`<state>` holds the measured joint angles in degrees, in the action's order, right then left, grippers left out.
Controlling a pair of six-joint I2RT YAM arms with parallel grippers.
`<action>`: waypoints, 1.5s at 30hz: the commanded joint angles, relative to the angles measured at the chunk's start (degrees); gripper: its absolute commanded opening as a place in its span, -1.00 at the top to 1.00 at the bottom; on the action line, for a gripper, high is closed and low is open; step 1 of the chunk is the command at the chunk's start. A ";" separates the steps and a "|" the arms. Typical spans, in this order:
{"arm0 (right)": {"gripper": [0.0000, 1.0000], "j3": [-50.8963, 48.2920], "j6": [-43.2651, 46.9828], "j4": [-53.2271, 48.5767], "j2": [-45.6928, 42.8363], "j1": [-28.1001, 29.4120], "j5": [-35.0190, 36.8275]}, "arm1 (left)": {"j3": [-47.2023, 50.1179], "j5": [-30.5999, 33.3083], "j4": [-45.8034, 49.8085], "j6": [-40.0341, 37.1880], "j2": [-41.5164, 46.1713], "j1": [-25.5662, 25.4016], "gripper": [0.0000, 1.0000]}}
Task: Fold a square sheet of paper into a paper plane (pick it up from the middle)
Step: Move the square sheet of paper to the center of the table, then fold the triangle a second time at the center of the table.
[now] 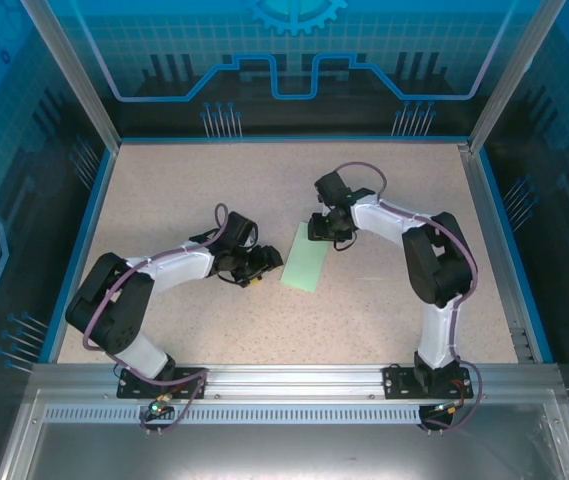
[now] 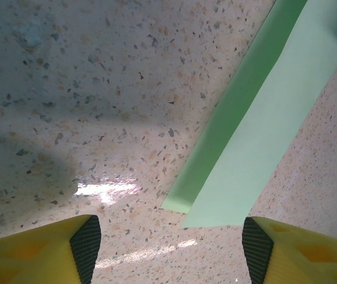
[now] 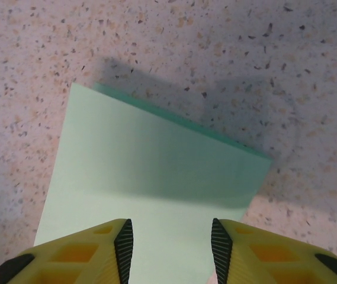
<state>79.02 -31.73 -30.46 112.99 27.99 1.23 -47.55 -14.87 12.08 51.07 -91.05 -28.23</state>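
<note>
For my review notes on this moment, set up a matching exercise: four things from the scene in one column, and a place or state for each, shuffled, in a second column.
Column one
1. left gripper
2. right gripper
3. square sheet of paper
4. table

Column two
A. speckled beige surface
B. pale green, folded into a rectangle, lying between the two grippers
C. jaws apart, directly over the green paper
D. jaws wide apart over bare table, the paper's end just ahead

Pairs: 1-D, 2-C, 3-B, 4-A

folded green paper [image 3: 150,160], right claw [image 3: 171,236] — parted
</note>
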 commanded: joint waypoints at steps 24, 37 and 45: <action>0.09 4.08 6.28 -1.70 5.83 8.18 -8.76 | 1.54 -10.74 0.68 -0.30 0.87 0.48 -0.38; 0.12 3.43 1.49 -2.27 8.04 6.17 -6.86 | 4.49 -14.74 -2.68 3.57 0.85 -4.81 -0.35; 0.13 3.03 1.05 -1.96 8.12 5.75 -6.82 | 3.28 -14.94 -3.47 3.82 -1.44 -5.97 -0.31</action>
<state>82.94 -30.02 -31.83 118.87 35.09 -6.72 -43.66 -28.08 9.06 54.11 -91.42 -33.80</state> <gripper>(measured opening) 0.437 0.656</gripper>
